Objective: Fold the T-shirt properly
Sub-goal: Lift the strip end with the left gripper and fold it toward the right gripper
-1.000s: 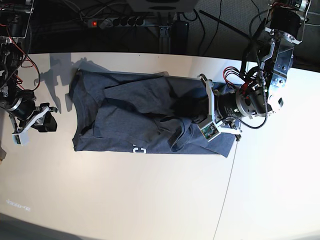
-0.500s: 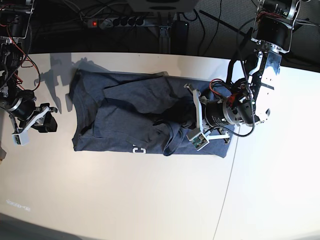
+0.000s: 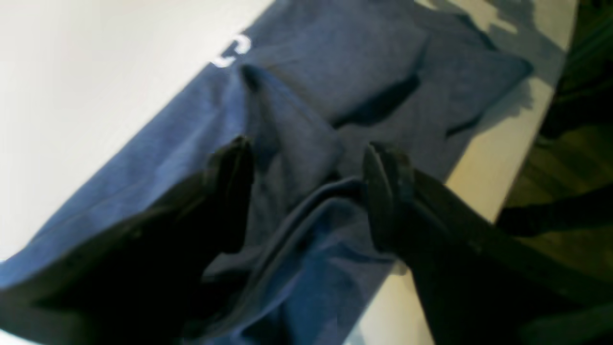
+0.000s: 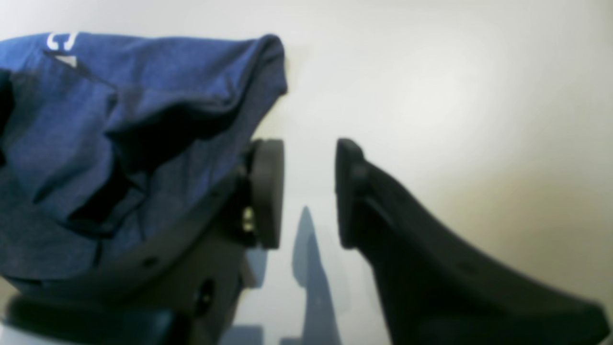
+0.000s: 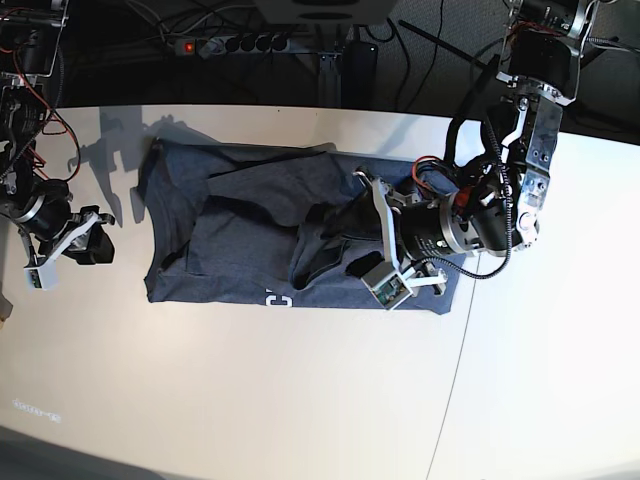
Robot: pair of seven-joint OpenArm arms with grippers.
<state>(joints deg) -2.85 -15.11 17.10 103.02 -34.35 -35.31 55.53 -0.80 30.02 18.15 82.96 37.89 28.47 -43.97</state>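
The blue-grey T-shirt lies crumpled lengthwise across the white table. Part of a white letter shows at its near edge. My left gripper hovers well above the shirt's right half. In the left wrist view it is open, and its fingers straddle a raised fold of the shirt. My right gripper is off the shirt's left end. In the right wrist view it is open over bare table, with the shirt's corner beside its left finger.
A power strip and cables lie behind the table's far edge. A seam runs down the table right of the shirt. The table's far edge is close to the shirt.
My left gripper has moved left across the shirt, and the bunched fold and the shirt's right edge have shifted left with it. The right arm has not moved.
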